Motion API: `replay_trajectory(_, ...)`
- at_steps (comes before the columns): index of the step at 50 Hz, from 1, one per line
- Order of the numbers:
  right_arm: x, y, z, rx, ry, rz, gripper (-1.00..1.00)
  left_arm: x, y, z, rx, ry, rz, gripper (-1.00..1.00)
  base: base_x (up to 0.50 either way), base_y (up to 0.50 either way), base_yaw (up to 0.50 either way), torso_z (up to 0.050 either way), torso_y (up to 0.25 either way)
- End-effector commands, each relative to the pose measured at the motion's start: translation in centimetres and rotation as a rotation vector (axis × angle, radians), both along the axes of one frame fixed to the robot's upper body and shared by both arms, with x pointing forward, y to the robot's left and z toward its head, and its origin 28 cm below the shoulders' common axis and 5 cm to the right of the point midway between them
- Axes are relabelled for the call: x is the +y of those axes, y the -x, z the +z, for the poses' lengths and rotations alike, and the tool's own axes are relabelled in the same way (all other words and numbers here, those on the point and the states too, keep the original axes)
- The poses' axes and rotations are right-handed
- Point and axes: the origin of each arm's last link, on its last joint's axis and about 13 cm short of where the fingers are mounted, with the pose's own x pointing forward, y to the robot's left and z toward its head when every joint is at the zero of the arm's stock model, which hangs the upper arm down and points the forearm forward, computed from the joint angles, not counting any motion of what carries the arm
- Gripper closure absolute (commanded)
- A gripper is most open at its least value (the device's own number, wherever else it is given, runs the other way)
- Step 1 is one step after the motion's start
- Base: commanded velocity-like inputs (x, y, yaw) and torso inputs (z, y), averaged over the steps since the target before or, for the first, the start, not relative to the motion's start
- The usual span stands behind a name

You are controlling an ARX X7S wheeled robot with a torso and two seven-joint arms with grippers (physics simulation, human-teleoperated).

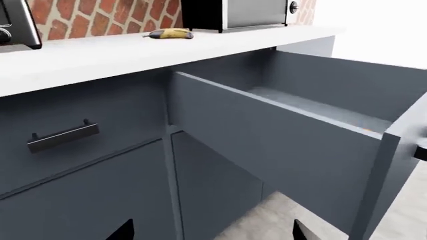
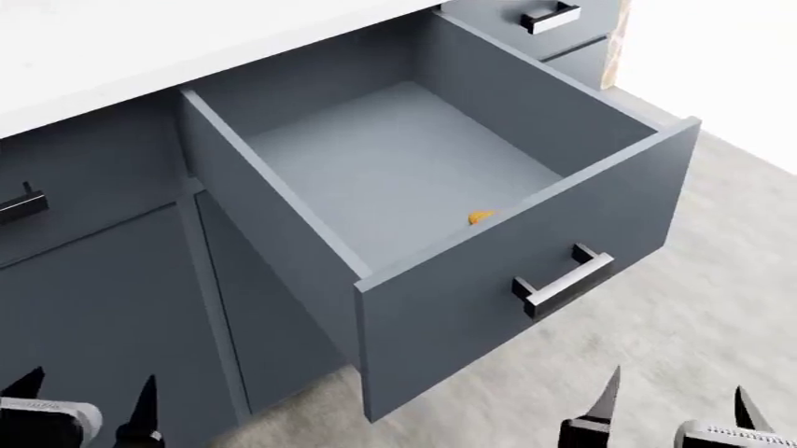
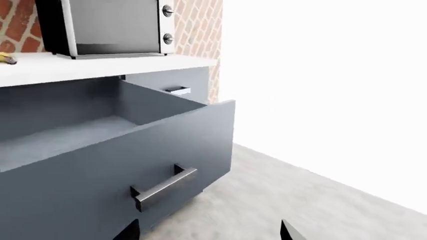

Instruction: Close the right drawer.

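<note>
**Hovering low before the pulled-out right drawer**

Nearest in the head view: left gripper at the lower left edge, dark pointed fingertips spread apart, pinching nothing. Right gripper at the lower right edge, fingertips likewise spread and bare. Both apart from the cabinet, over pale speckled grey floor.

Just beyond: wide slate blue-grey right drawer, drawn far out from the cabinet face, flat front toward the grippers. Silvery horizontal bar handle on that front, untouched. Paler grey inside, with a tiny orange scrap lying close behind the front wall.

Beside the drawer, on the left: matching closed grey drawer front with its own dark bar handle. Further right, another closed grey front with a silvery handle.

Above: flat white countertop. Farthest, against the red brick wall: a small yellowish object, too small to tell, and a black-and-steel countertop oven with round knobs.
</note>
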Motion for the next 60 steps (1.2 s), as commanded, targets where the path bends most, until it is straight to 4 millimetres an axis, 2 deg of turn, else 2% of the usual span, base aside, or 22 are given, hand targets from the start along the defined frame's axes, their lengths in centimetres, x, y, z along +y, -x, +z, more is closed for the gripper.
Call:
replay_trajectory(1,-2.6,0.9,6.8,0.006,0.019,0.099,-1.00,2.0,0.4,7.3,-0.014,-0.074,-0.065,-1.00,0.00,0.00,0.00,0.000,0.000)
replay_trajectory(9,-3.9,1.2,11.2,0.008,0.096,0.155,-1.00,3.8,0.0,11.9,-0.006,-0.077,-0.086,-1.00,0.00,0.00,0.00,0.000,0.000)
replay_trajectory(10,-4.1,1.4,11.8,0.013,0.133,0.158,-1.00,4.2,0.0,12.5,-0.008,-0.127,-0.093,-1.00,0.00,0.00,0.00,0.000,0.000)
replay_trajectory(18,-5.2,1.6,13.8,-0.004,0.108,0.194,-1.00,6.9,0.0,16.0,-0.029,-0.086,-0.035,-1.00,0.00,0.00,0.00,0.000,0.000)
replay_trajectory(22,-6.0,1.8,15.0,-0.005,0.072,0.207,-1.00,7.4,0.4,17.1,-0.040,-0.067,-0.024,-1.00,0.00,0.00,0.00,0.000,0.000)
replay_trajectory(26,-6.7,2.2,16.5,0.013,0.107,0.216,-1.00,7.9,0.7,18.2,-0.032,-0.072,-0.024,-1.00,0.00,0.00,0.00,0.000,0.000)
replay_trajectory(29,-7.0,2.5,17.7,0.019,0.122,0.230,-1.00,8.5,0.7,20.0,-0.061,-0.090,-0.020,-1.00,0.00,0.00,0.00,0.000,0.000)
replay_trajectory(32,-7.2,2.7,18.3,0.031,0.143,0.220,-1.00,9.3,0.0,20.9,-0.074,-0.093,0.006,-1.00,0.00,0.00,0.00,0.000,0.000)
replay_trajectory(40,-7.1,3.2,18.5,0.052,0.136,0.236,-1.00,9.1,0.7,22.2,-0.048,-0.088,-0.053,-1.00,0.00,0.00,0.00,0.000,0.000)
replay_trajectory(44,-7.0,3.2,18.6,0.058,0.133,0.247,-1.00,8.6,0.6,22.0,-0.013,-0.129,-0.062,-1.00,0.00,0.00,0.00,0.000,0.000)
replay_trajectory(45,-6.9,3.1,18.5,0.063,0.131,0.257,-1.00,8.1,0.9,21.6,0.047,-0.105,-0.129,-1.00,0.00,0.00,0.00,0.000,0.000)
replay_trajectory(46,-6.9,3.1,18.4,0.064,0.131,0.256,-1.00,8.1,0.9,21.8,0.007,-0.145,-0.097,-1.00,0.00,0.00,0.00,0.000,0.000)
replay_trajectory(48,-6.9,3.1,18.3,0.060,0.131,0.257,-1.00,8.4,0.4,21.9,-0.024,-0.089,-0.043,-1.00,0.00,0.00,0.00,0.000,0.000)
replay_trajectory(51,-7.0,3.0,18.1,0.063,0.130,0.257,-1.00,8.5,0.4,22.1,-0.072,-0.112,-0.076,-1.00,0.00,0.00,0.00,0.000,0.000)
replay_trajectory(55,-7.1,2.7,17.6,0.078,0.129,0.252,-1.00,8.7,-0.1,21.8,-0.036,-0.123,-0.057,-1.00,0.00,0.00,0.00,0.000,0.000)
replay_trajectory(60,-7.0,2.9,18.1,0.063,0.137,0.246,-1.00,9.1,-0.2,21.8,-0.031,-0.082,-0.060,-1.00,0.09,-0.07,0.00,0.000,0.000)
